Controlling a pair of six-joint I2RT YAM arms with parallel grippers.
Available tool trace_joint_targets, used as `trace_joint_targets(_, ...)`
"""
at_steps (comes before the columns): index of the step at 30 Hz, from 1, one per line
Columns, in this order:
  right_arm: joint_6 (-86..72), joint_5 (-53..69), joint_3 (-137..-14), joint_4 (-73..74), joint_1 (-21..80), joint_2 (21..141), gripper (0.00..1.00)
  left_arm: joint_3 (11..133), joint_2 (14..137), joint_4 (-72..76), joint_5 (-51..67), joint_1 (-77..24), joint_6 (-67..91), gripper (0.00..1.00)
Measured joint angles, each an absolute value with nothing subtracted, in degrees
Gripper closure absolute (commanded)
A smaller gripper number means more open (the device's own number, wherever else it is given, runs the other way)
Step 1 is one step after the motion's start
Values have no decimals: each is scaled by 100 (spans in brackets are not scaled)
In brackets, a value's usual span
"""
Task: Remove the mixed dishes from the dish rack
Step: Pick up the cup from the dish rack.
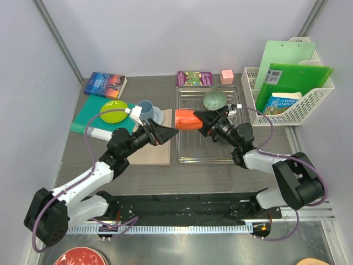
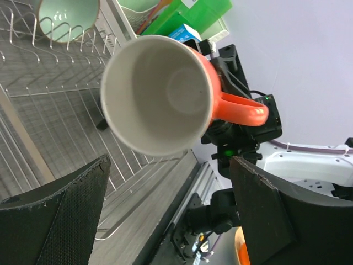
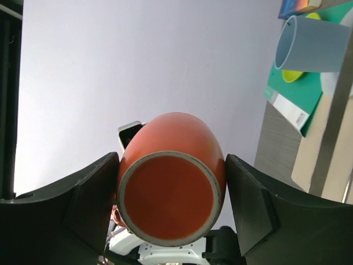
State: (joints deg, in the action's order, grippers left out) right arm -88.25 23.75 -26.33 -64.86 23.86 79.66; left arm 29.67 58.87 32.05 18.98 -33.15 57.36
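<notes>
One orange mug (image 1: 186,118) hangs on its side over the left edge of the silver dish rack (image 1: 207,150). It is clamped by its base between the fingers (image 3: 259,204) of the right gripper (image 1: 203,122), with its open mouth turned left. The left gripper (image 1: 168,132) faces that mouth, its two fingers (image 2: 60,215) spread wide on either side of the mug and touching nothing.

One dish sits inside the rack: a sage-green bowl (image 1: 214,100), tilted among the wires at the far end. Three more lie left of the rack. One lime-green plate (image 1: 115,111) rests on a teal book (image 1: 87,120). One light blue cup (image 1: 144,109) stands upright, with one white plate (image 1: 159,116) just beside it. The left arm's wrist covers part of that plate, so it cannot be told whether the cup stands on it.

The mug's handle shows from above and in the left wrist view, pointing away from the rack. At the near edge of the top view, one red plate (image 1: 80,257) and one tan plate (image 1: 313,261) are each cut off by the frame.

On the far right of the table (image 1: 220,176), a white slotted basket (image 1: 309,109) holds two green boards and one book, its title too small to read.
</notes>
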Motion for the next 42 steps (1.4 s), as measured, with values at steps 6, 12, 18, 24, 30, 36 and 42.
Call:
trace_joint_targets(6,-9006,2571,-2633,-6796,2386,8062,99,3046,5892,3048,1662,-3317,5472,13)
trace_joint_targets(12,-9087,2729,-2630,-6914,2386,8079,99,3203,5833,2976,1450,-3378,5190,14)
trace_joint_targets(18,-9181,2827,-2585,-6952,2386,8128,99,3310,5822,2974,1385,-3656,4915,18)
trace_joint_targets(24,-9236,2862,-2541,-6956,2386,8182,99,3417,5824,2974,1345,-4073,4635,26)
trace_joint_targets(30,-9323,2873,-2536,-6984,2386,8202,99,3470,5920,2989,1323,-4353,4488,59)
trace_joint_targets(36,-9347,2932,-2526,-6987,2388,8206,99,3470,6075,2971,1260,-4418,4431,63)
trace_joint_targets(42,-9358,2934,-2526,-6989,2403,8206,99,3470,6077,2974,1236,-4425,4431,64)
